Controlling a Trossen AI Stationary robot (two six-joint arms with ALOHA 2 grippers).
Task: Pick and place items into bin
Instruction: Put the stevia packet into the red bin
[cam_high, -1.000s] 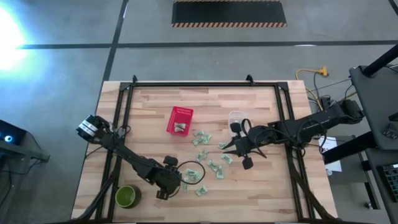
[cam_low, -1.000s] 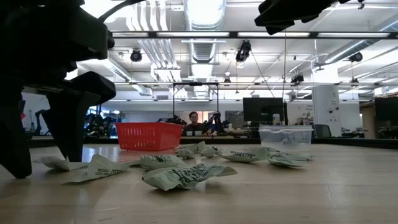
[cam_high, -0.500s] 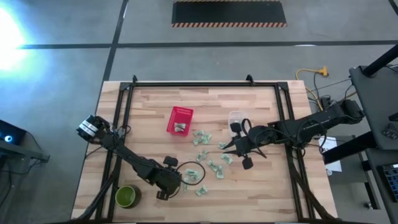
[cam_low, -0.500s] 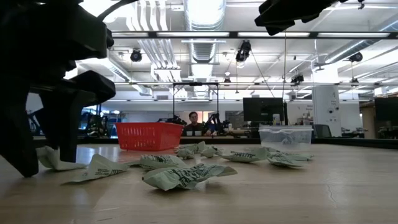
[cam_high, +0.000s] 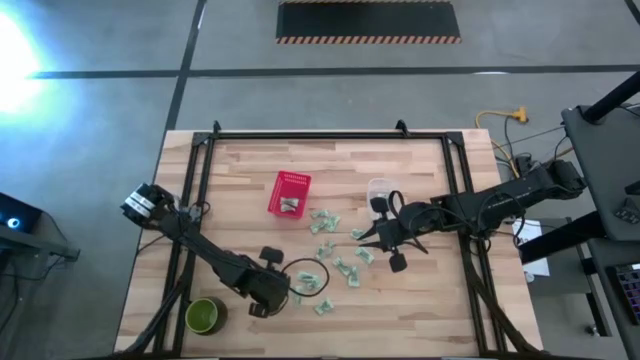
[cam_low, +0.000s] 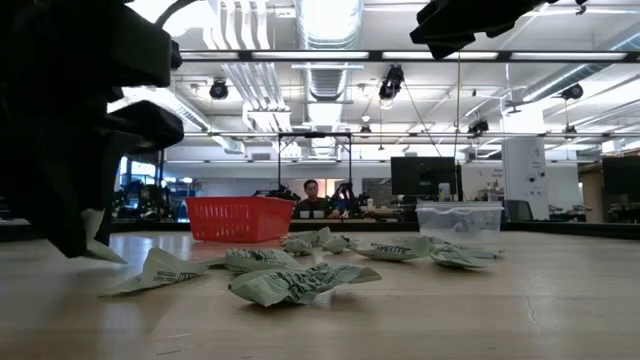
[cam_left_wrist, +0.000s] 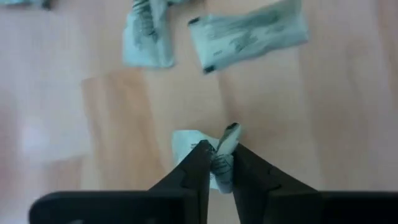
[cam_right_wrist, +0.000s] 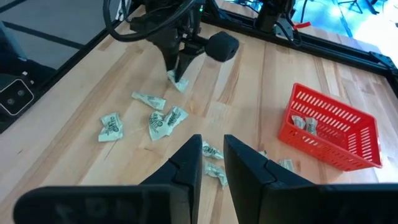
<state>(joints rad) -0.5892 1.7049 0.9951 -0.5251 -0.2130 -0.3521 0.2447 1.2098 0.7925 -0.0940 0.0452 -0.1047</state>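
Several pale green-and-white packets (cam_high: 335, 262) lie loose on the wooden table between my two arms, and a few sit inside the red basket (cam_high: 289, 193). My left gripper (cam_high: 290, 296) is at the near left, fingers down, shut on one packet (cam_left_wrist: 217, 158). That packet also shows in the right wrist view (cam_right_wrist: 179, 83) and in the low view (cam_low: 100, 238). My right gripper (cam_right_wrist: 211, 155) hovers high over the middle right (cam_high: 365, 236), fingers close together with nothing between them. My left gripper pinches the packet's crumpled middle (cam_left_wrist: 219, 163) between its two fingers, coming from above and pointing down. One end of the packet (cam_left_wrist: 230, 132) sticks up past the fingers. Its lower corner (cam_low: 122, 260) sits at table height; whether it is lifted clear I cannot tell.
A round green bowl (cam_high: 204, 316) stands at the near left corner, beside my left arm. A clear plastic tub (cam_high: 378, 190) stands right of the basket. A black metal frame (cam_high: 330, 135) edges the table. A person (cam_low: 313, 196) sits far behind the table.
My left gripper has shut: its fingers stood wide on either side of the packet, then closed on it. The packet, which lay flat on the table, is now bunched up and raised on end between the fingers.
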